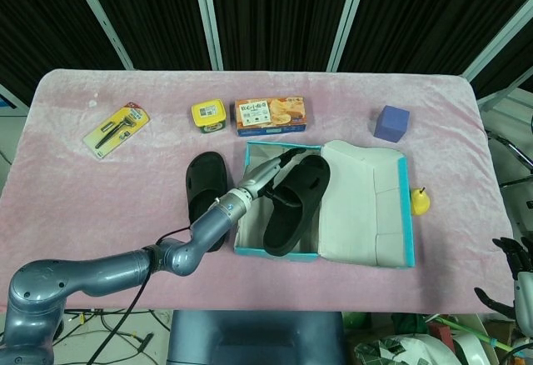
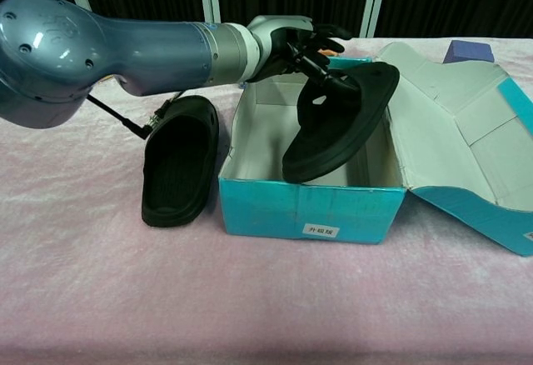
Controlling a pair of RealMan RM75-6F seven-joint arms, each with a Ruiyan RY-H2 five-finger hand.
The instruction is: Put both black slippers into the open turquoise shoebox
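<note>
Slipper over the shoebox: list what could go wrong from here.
1. The held slipper hangs tilted, its lower end at the shoebox's front wall; released like this, it may lie propped on the rim rather than flat inside.
2. The left hand holds it only by the strap, so it could swing or slip.
3. The second slipper lies close against the box's left side; a retreating arm might knock it.

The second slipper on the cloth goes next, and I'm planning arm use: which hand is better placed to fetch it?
Left. The left hand is at the shoebox, right beside the slipper on the cloth. The right hand sits at the table's far right edge.
</note>
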